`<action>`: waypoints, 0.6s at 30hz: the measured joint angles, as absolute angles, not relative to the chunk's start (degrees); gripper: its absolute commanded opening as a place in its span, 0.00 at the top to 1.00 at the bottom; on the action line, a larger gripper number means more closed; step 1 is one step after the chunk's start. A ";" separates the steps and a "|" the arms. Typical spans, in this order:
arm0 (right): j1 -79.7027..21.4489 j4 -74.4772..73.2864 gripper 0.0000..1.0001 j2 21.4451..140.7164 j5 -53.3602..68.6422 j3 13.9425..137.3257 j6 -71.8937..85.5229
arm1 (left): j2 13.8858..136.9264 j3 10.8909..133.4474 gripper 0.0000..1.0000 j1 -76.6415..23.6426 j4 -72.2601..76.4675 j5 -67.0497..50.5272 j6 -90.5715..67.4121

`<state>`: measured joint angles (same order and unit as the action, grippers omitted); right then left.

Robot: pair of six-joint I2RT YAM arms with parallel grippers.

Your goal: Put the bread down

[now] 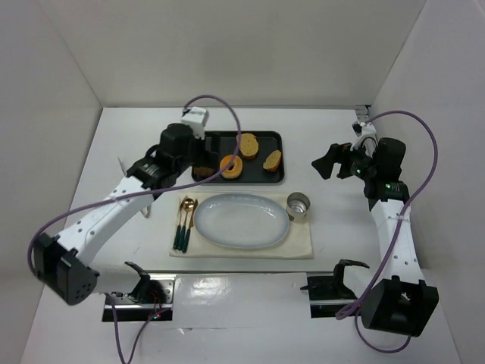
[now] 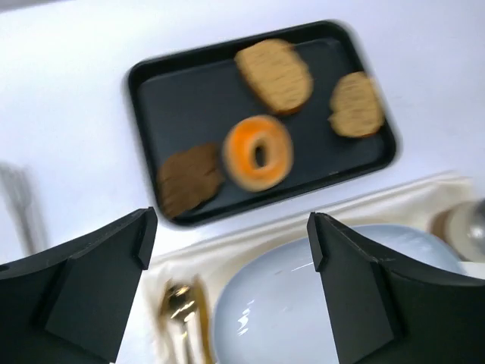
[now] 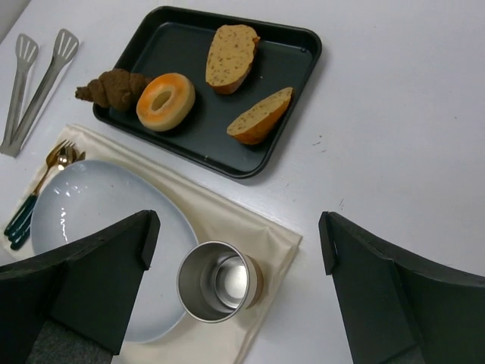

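Observation:
The bread (image 1: 248,143) is a flat golden-brown slice lying at the back middle of the black tray (image 1: 227,142). The left wrist view shows the bread (image 2: 274,73) and the right wrist view shows the bread (image 3: 231,57) untouched. My left gripper (image 1: 198,167) hovers over the tray's near left corner, left of the bread. In its own view the left gripper (image 2: 231,258) stands open and empty, above the tray's near edge and the plate. My right gripper (image 1: 326,162) is off to the right of the tray. The right gripper (image 3: 236,235) is open, with nothing held.
On the tray also lie an orange ring doughnut (image 2: 258,152), a narrow golden piece (image 2: 355,105) and a dark brown pastry (image 2: 189,179). A pale blue plate (image 1: 242,221), gold cutlery (image 1: 184,220) and a steel cup (image 1: 298,205) sit on a cream napkin (image 1: 299,244). Tongs (image 3: 38,76) lie left of the tray.

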<state>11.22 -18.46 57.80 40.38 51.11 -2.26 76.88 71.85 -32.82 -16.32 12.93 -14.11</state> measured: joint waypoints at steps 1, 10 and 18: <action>11.22 -18.39 0.00 57.80 39.86 51.40 -1.80 | 74.04 69.14 0.00 -31.42 -16.62 13.32 -15.40; 11.22 -17.34 0.00 56.27 41.36 51.20 -3.42 | 63.29 49.08 0.00 -14.44 -20.34 16.38 -22.59; 11.22 -19.20 0.00 58.76 44.60 51.22 -9.21 | 68.79 47.79 0.00 -10.04 -22.20 19.55 -22.68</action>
